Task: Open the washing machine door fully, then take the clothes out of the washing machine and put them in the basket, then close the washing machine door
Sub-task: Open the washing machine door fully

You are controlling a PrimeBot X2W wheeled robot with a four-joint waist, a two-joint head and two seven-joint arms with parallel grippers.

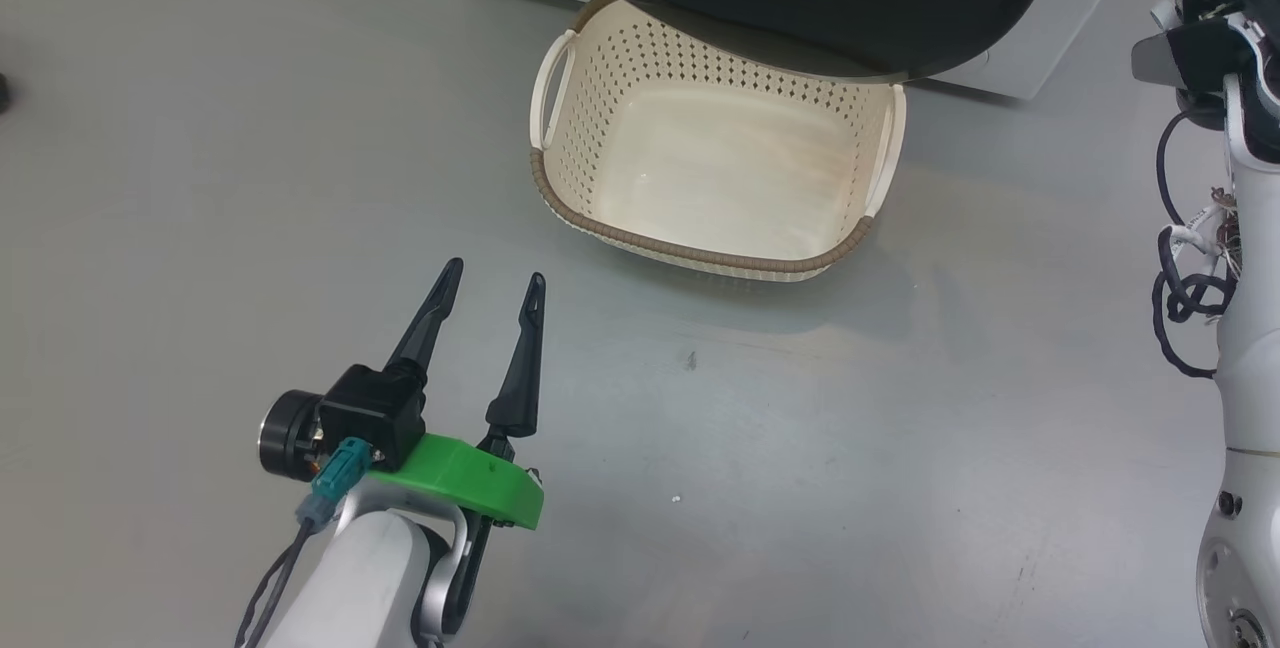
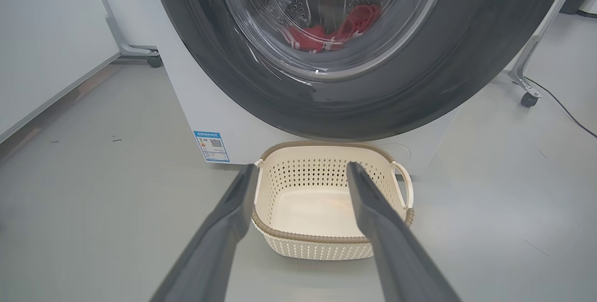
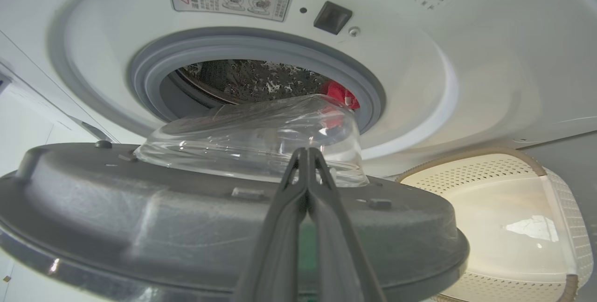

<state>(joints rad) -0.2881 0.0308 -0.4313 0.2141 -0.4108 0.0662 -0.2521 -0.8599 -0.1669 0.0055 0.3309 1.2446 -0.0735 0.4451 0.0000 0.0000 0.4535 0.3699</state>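
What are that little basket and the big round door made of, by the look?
The basket looks like matte cream moulded plastic, given its neat punched holes; the brown rim imitates weave. The washing machine door seems glossy black plastic around a clear bulging bowl, probably glass.

Glossy black-rimmed washing machine door (image 2: 354,106) with clear glass centre, perforated plastic basket (image 1: 720,168) below it, red cloth clothes (image 2: 326,36) behind it

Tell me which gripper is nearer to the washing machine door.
Right. The right gripper is shut, just over the door's inner side, beside its glass bowl. The left gripper hangs open over the floor, short of the basket.
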